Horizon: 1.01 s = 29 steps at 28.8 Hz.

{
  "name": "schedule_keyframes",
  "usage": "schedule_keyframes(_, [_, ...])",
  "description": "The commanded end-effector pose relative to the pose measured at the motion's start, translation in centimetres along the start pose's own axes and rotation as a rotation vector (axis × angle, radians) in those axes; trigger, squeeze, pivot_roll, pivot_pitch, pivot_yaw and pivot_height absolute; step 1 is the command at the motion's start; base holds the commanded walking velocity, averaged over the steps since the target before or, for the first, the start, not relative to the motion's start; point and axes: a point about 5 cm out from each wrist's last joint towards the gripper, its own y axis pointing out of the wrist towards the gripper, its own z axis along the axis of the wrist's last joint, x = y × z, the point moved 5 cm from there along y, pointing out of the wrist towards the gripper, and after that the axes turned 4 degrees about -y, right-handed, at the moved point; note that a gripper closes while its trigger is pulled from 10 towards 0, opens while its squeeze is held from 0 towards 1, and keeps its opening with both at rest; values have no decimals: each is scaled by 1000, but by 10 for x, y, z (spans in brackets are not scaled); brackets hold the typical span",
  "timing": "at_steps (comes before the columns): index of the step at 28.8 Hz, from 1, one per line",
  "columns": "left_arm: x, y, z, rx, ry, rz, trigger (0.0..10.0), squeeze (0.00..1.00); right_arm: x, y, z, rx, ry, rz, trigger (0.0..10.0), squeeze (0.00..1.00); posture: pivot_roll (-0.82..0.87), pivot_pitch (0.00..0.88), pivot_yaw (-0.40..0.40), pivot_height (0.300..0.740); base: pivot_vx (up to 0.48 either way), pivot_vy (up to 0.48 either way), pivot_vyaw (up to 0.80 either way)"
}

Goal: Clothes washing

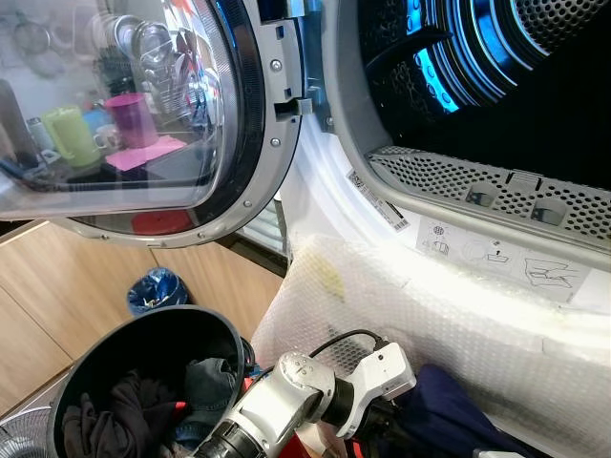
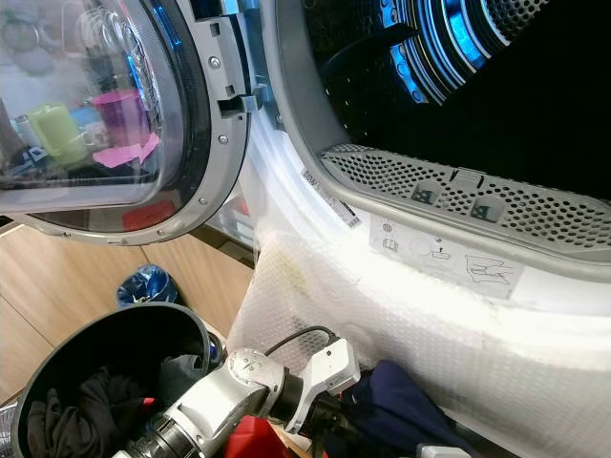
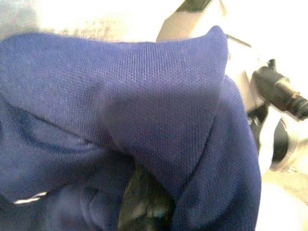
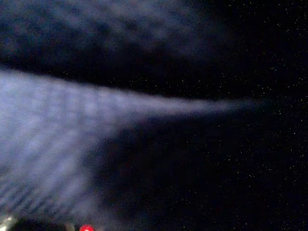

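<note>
The washing machine's drum (image 1: pixel 496 76) gapes dark at the upper right, its round glass door (image 1: pixel 143 114) swung wide to the left. Low in front of the machine, my left arm (image 1: pixel 305 391) reaches right into a navy blue garment (image 1: pixel 449 410). In the left wrist view the navy garment (image 3: pixel 144 106) drapes over my left gripper (image 3: pixel 144 207) and one black finger shows pinched in its folds. A part of my right arm (image 3: pixel 274 91) stands just beyond the cloth. The right wrist view is dark, with blurred navy cloth (image 4: pixel 57 134) close against the camera.
A black laundry basket (image 1: pixel 95 353) with dark clothes (image 1: pixel 124 410) stands at the lower left. Bubble wrap (image 1: pixel 401 305) covers the machine's front below the opening. Wooden cabinet fronts (image 1: pixel 57 286) and a blue bag (image 1: pixel 153 289) lie behind the basket.
</note>
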Motion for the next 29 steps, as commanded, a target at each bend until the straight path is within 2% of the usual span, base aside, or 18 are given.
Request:
schedule_keyframes(1, [10,-3,-11,-79,-19,-69,0,0,32,-5,17,116,54,-166,10000,0,-35,0,122,740,0,0,0])
schedule_keyframes(2, [10,-3,-11,-79,-19,-69,0,0,32,-5,17,116,54,-166,10000,0,-35,0,122,740,0,0,0])
schedule_keyframes(4, [10,-5,-15,-105,-37,-66,0,0,31,-10,23,176,118,-153,10000,0,-32,0,123,740,0,0,0])
schedule_keyframes(5, [11,-7,-20,-134,-48,-67,0,0,25,-14,26,220,155,-104,10000,0,-33,0,127,740,0,0,0])
schedule_keyframes(10, [12,-9,-28,-185,-86,-54,0,0,23,-23,31,281,165,-71,10000,0,-35,0,129,740,0,0,0])
schedule_keyframes(12, [13,-13,-36,-226,-140,-53,0,0,26,-35,45,392,229,-47,10000,0,-38,0,136,740,0,0,0])
schedule_keyframes(14, [12,-13,-37,-229,-147,-47,0,0,24,-36,47,400,235,-27,10000,0,-38,0,138,740,0,0,0])
schedule_keyframes(21, [9,-17,-39,-251,-168,-24,0,0,-29,-49,27,270,197,341,10000,0,-41,0,147,740,0,0,0])
schedule_keyframes(24, [9,-17,-39,-254,-172,-25,0,0,-33,-51,29,270,199,379,10000,0,-42,0,150,740,0,0,0])
schedule_keyframes(27, [10,-18,-39,-253,-181,-33,0,0,-27,-44,29,278,163,334,10000,0,-42,0,150,740,0,0,0])
schedule_keyframes(29, [10,-18,-38,-254,-181,-35,0,0,-28,-42,32,288,158,341,10000,0,-42,0,153,740,0,0,0])
